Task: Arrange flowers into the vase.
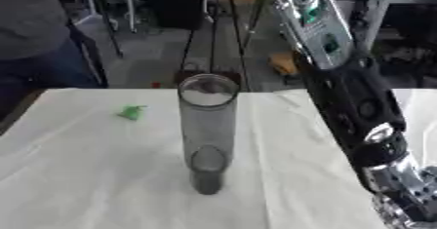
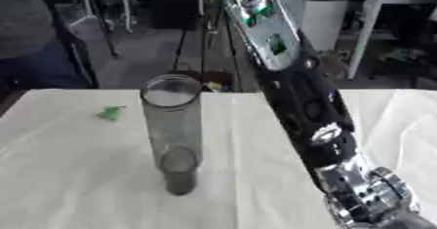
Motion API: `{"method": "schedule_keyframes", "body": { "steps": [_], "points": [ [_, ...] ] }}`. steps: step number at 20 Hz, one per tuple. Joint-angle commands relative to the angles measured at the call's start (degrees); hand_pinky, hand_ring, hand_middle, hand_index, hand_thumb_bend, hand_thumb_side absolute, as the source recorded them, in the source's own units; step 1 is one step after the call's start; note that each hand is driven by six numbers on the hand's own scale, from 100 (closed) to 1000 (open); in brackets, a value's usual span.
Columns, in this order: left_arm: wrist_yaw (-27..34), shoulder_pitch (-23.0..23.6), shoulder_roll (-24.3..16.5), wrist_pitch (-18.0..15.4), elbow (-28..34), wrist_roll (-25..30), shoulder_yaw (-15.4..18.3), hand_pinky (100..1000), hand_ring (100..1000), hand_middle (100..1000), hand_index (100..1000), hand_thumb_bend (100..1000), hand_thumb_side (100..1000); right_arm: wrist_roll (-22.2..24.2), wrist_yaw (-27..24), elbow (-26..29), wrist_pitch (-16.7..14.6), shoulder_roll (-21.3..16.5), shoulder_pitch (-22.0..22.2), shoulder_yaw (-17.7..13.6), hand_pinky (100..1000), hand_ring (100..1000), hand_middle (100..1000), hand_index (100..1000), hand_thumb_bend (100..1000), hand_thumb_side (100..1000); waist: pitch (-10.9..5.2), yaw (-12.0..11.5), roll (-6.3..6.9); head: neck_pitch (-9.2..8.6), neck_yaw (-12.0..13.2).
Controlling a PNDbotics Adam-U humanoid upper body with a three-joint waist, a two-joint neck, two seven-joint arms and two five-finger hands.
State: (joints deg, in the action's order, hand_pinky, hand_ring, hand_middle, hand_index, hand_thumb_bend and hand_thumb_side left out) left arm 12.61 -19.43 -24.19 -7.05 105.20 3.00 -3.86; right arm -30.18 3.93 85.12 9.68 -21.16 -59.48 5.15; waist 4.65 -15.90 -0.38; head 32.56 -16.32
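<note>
Centrally on the white cloth-covered table (image 1: 77,174) a tall, clear, smoke-tinted cylinder vase (image 1: 208,135) is stood upright, its open mouth turned up toward the camera; nothing is seen inside it, so it is judged that no flower has yet been placed. Its position near the middle of the table, well apart from every edge, is likely chosen so that either arm can reach the mouth from above.

No whole flower can be made out on the table. Only a small green scrap (image 1: 131,112) is seen, lying on the cloth to the far left of the vase and apart from it; whether it is a leaf, a stem piece or something else cannot be told.

From the lower right, the right arm (image 2: 303,101) is stretched up along the right side of the scene, passing beside the vase without touching it. Its black forearm and silver wrist (image 2: 363,194) are shown running out of the top edge, so the right hand itself is not seen in either view, and the state of its fingers cannot be told. It is judged that the hand is held high, off the top edge, perhaps where the flowers are kept, though this is not shown.

The left hand is not seen in any view, so nothing can be said of its fingers either
</note>
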Motion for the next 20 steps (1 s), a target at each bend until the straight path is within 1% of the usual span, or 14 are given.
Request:
{"method": "schedule_keyframes", "body": {
  "steps": [1,7,14,20],
  "points": [
    [0.2,-1.0,-0.7,-0.1,0.4,0.0,0.3,564,498,642,702,1000,832,0.3,-1.1,2.6,0.5,0.2,-0.7,0.3,100,100,100,147,100,951,-0.59,0.1,0.29,-0.66,-0.1],
    [0.1,-0.9,-0.7,-0.1,0.2,0.0,0.4,564,498,641,702,1000,834,0.9,-1.8,3.6,1.1,1.6,0.0,1.3,100,100,100,145,100,948,-0.65,-0.1,0.25,-0.55,-0.1],
    [0.1,-0.9,-0.7,-0.2,-0.2,-0.3,0.5,563,497,640,701,1000,836,1.8,-3.6,5.0,1.3,3.1,1.4,3.3,100,100,100,144,100,946,-0.40,0.0,0.07,-0.72,0.0],
    [0.0,-1.0,-0.6,-0.3,-0.2,-0.5,0.6,563,497,640,701,1000,842,2.1,-3.5,5.5,1.1,3.6,2.2,4.2,100,100,100,144,100,948,-0.27,-0.3,0.06,-0.90,-0.1]
  ]
}}
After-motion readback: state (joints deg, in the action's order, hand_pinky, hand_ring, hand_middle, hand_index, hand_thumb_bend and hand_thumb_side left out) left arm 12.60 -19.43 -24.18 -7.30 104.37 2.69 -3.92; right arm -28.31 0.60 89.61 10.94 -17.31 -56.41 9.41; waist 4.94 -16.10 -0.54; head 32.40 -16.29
